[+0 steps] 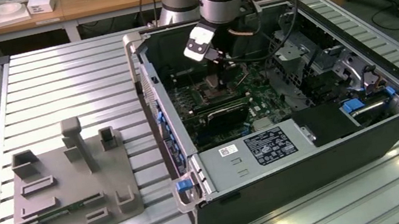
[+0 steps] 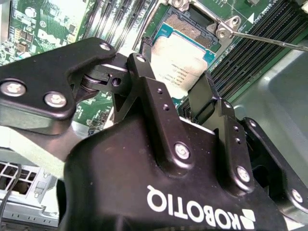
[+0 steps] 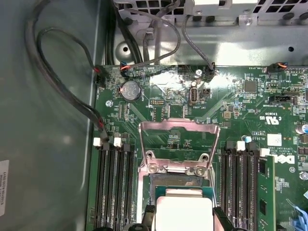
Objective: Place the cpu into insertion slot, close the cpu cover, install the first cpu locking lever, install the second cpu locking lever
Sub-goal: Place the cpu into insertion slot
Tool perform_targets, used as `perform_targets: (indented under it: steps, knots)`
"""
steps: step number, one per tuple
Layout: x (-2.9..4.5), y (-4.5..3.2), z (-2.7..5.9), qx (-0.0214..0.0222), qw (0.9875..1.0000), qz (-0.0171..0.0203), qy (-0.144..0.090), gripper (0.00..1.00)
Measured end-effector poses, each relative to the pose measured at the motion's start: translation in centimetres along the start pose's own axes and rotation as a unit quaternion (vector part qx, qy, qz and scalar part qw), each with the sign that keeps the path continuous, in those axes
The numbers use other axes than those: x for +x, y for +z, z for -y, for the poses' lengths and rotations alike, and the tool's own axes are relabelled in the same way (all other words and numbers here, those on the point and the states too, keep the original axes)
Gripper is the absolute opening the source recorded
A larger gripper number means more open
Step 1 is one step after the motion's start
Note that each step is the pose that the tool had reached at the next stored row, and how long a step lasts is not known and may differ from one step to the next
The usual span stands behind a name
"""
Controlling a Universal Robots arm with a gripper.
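While jaws clasp it, cpu (image 3: 183, 211) sits at the insertion slot (image 3: 175, 181).

Exterior view high, distant, both wrist views close, sharing cpu (image 3: 183, 211)

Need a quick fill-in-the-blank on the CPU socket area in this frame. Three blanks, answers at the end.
1. The gripper is shut on the ___, at the insertion slot.
2. In the first wrist view, the cpu cover is swung ___, off the slot.
3. The circuit board around the slot is ___ in colour.

Missing words: cpu; open; green.
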State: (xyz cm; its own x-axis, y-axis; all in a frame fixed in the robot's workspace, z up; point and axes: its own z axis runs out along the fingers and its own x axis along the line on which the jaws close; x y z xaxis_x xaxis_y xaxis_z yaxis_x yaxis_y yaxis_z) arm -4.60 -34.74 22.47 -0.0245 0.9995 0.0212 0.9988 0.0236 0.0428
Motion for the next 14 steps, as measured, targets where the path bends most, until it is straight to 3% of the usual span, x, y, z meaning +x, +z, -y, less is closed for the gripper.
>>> perform_targets:
  steps: [14]
  knots:
    - [0.09,1.06,0.05,0.0029,0.9999,0.0005,0.012,0.54]
